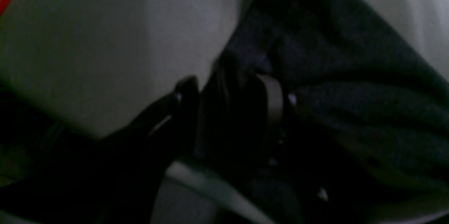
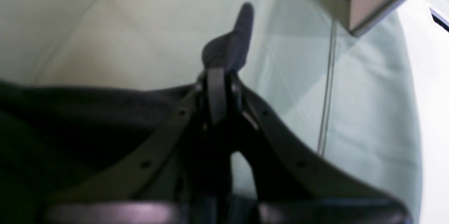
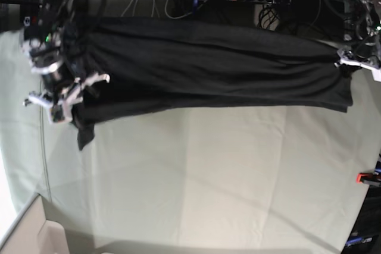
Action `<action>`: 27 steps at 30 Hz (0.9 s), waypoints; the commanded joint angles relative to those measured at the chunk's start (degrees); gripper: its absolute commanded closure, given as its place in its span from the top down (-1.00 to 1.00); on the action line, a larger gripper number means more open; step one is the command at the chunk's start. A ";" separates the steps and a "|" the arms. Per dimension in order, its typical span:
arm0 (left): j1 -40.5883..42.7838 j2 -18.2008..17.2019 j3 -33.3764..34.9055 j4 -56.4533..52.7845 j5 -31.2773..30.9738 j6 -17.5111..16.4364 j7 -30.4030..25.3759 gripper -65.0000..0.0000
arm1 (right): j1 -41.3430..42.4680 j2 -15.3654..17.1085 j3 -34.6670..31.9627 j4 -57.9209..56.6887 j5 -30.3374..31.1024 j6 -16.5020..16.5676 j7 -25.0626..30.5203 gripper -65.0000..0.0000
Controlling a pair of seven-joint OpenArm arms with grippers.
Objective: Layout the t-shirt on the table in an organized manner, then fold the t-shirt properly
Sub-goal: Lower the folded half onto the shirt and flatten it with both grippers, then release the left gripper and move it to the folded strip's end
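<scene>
Base view: t-shirt (image 3: 208, 69) held by clamped right pincer (image 3: 76, 96) only, left pincer (image 3: 351, 63) part open over it.

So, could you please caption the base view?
Only the right gripper holds the t-shirt partly raised above the table.

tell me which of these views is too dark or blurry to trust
Left wrist view: badly underexposed and soft; the hand is nearly lost against the t-shirt. Right wrist view: brighter, but motion-blurred, washed out at the right edge. Base view: sharpest and evenly lit, though the t-shirt reads almost flat black on the table.
</scene>
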 commanded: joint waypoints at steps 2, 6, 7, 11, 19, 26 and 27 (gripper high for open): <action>-0.91 -1.03 -0.26 0.42 -0.23 -0.33 -0.52 -0.22 | -2.54 -0.29 0.23 4.37 0.86 -0.34 -0.54 -1.00; -1.00 -1.12 -0.26 0.60 -0.23 -0.33 -0.52 -0.22 | -6.50 -1.26 3.13 8.42 2.62 -0.34 -2.12 -1.00; -1.00 -1.12 -0.26 0.60 -0.23 -0.33 -0.52 -0.22 | -7.56 -1.34 4.45 8.59 3.67 -0.34 -2.04 -1.00; -1.00 -2.18 0.09 0.34 -0.23 -0.33 -0.52 -0.22 | -10.63 -1.34 7.97 8.24 6.93 -0.34 -2.04 -1.00; -0.91 -2.26 -0.17 0.34 -0.23 -0.33 -0.52 -0.22 | -14.94 -1.52 5.33 3.76 9.48 -0.34 -1.60 -1.00; -0.56 -2.97 -0.26 0.34 -0.23 -0.33 -0.52 -0.22 | -14.41 -1.43 5.33 -1.69 9.48 -0.34 -1.51 -1.00; -0.56 -3.23 -0.26 0.34 -0.23 -0.33 -0.52 -0.22 | -14.41 -1.43 5.33 -2.40 9.48 -0.34 -1.51 -1.00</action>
